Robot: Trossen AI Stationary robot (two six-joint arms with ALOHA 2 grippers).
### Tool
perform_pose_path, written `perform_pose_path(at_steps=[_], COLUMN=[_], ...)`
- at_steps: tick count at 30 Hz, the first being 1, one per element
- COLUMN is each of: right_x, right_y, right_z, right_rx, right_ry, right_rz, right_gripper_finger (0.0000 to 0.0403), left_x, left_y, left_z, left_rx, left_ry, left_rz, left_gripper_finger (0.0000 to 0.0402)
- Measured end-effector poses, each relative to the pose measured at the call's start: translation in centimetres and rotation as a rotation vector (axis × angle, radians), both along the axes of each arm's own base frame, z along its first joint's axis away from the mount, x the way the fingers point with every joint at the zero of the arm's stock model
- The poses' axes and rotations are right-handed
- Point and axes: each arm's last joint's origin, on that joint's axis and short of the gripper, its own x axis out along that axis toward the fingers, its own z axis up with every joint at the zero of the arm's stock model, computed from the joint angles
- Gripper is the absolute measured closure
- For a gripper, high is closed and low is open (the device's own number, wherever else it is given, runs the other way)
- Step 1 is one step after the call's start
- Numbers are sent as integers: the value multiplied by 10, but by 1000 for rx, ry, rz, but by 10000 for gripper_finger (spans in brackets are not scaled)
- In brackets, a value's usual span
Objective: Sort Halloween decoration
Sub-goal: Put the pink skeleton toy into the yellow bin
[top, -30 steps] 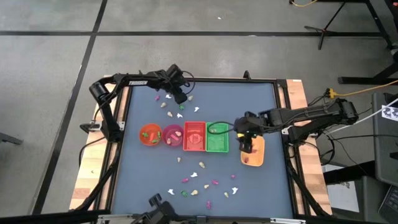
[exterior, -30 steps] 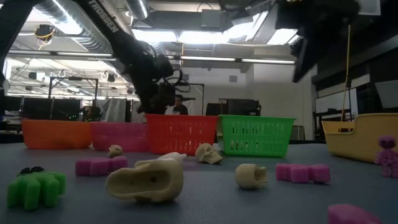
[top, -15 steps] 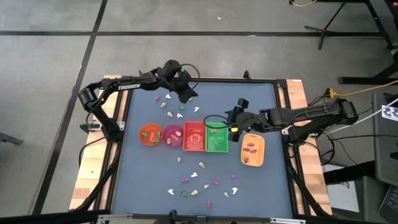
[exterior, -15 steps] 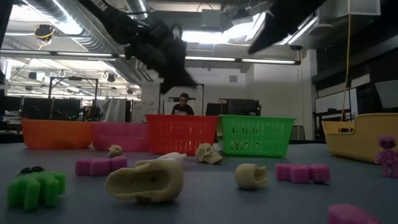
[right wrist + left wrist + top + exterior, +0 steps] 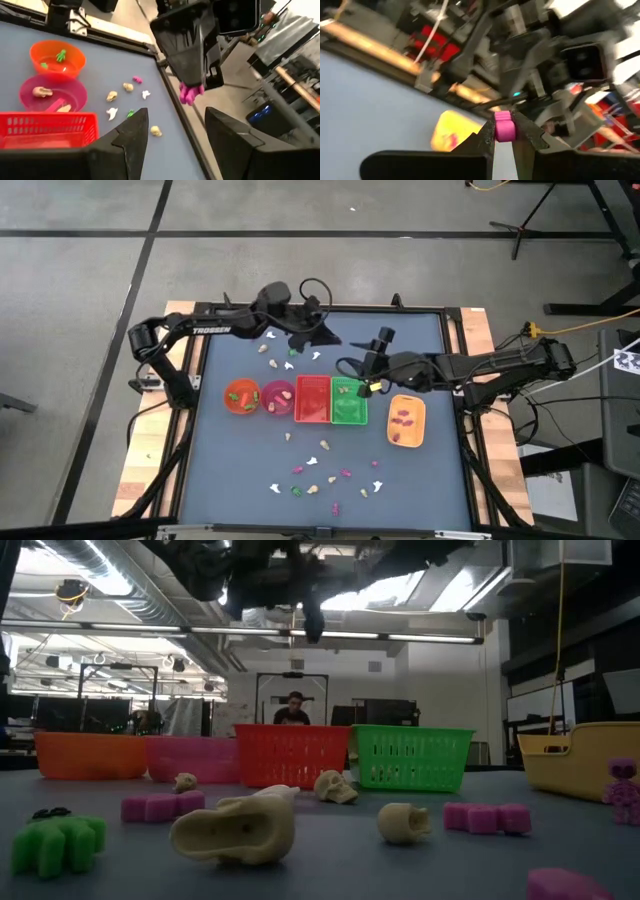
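Pinching magenta trinket [image 5: 504, 127], left hand [image 5: 504, 131].

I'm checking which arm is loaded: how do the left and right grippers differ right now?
The left gripper is shut on a magenta-pink trinket; the right gripper is open and holds nothing. The left gripper hangs above the table's far edge; the right gripper is over the green basket. Both are raised off the table and point toward each other.

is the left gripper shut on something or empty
Shut on a magenta trinket: in the left wrist view the left gripper pinches it between its fingertips, and the right wrist view shows the same piece hanging from it.
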Motion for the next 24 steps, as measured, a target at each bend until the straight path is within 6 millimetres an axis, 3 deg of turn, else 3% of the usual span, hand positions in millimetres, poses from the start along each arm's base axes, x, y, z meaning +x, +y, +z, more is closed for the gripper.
perform_pose_path(at_steps=[9, 24], right_x=[3, 4], right_y=[0, 1], right_z=[11, 14], right_rx=[-112, -184], right_ry=[-51, -47], right_rz=[35, 53], right_gripper_finger=[207, 207], left_x=[8, 9], left_y=[-19, -20], left_z=[13, 13], left_rx=[-37, -42], left_ry=[-103, -98], left_rz=[-44, -12], left_gripper_finger=[376, 376])
